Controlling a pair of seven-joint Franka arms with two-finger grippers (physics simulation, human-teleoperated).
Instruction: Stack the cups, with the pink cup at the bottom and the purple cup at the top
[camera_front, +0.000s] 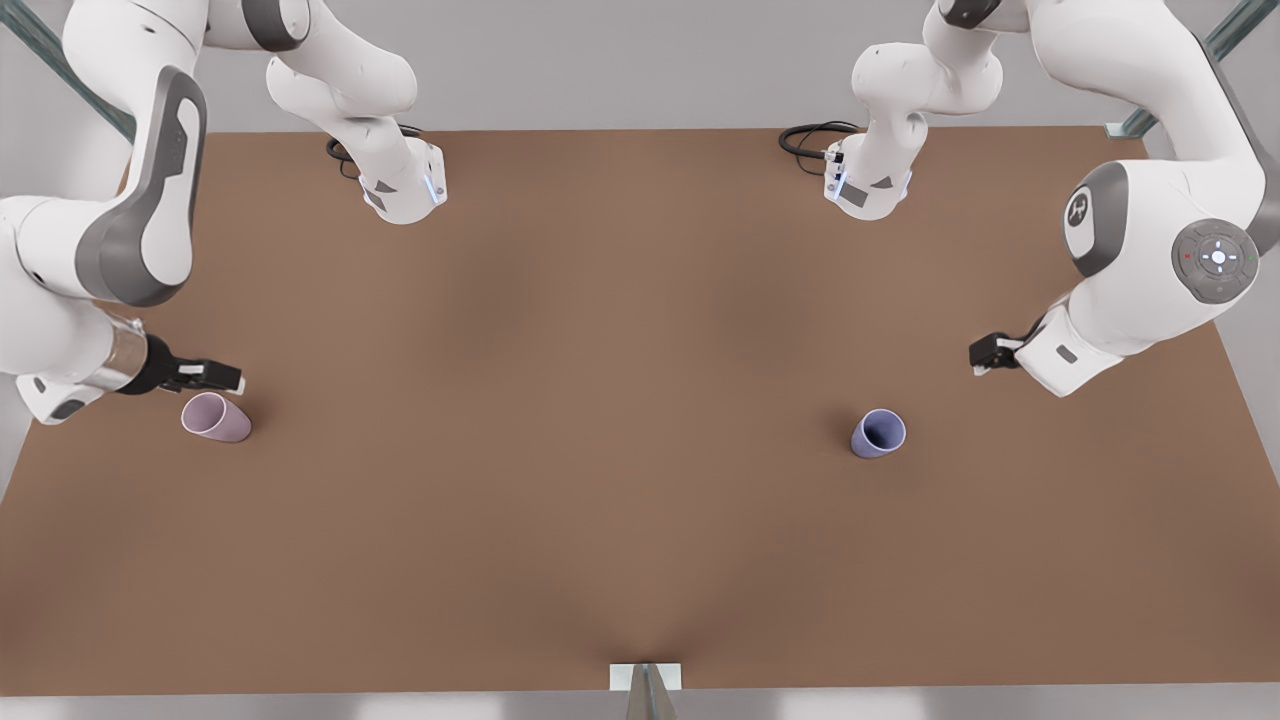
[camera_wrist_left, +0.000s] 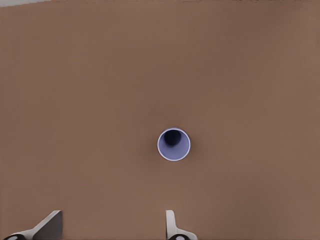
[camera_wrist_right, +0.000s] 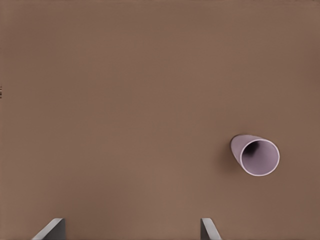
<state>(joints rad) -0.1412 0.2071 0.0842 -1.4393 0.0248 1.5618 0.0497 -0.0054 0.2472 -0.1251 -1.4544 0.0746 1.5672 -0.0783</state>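
The pink cup (camera_front: 215, 417) stands upright on the brown table (camera_front: 600, 400) at the front view's left. My right gripper (camera_front: 222, 377) hovers just beyond it, open and empty. In the right wrist view the pink cup (camera_wrist_right: 257, 155) lies off to one side of the spread fingertips (camera_wrist_right: 54, 229). The purple cup (camera_front: 878, 434) stands upright toward the front view's right. My left gripper (camera_front: 985, 353) hangs above and to the right of it, open and empty. Seen from the left wrist, the purple cup (camera_wrist_left: 174, 144) sits ahead of the open fingers (camera_wrist_left: 171, 226).
Both arm bases stand at the table's far edge, each with a coil of black cable (camera_front: 808, 140) beside it. A small metal bracket (camera_front: 646, 678) sits at the middle of the near edge. A wide stretch of bare table separates the two cups.
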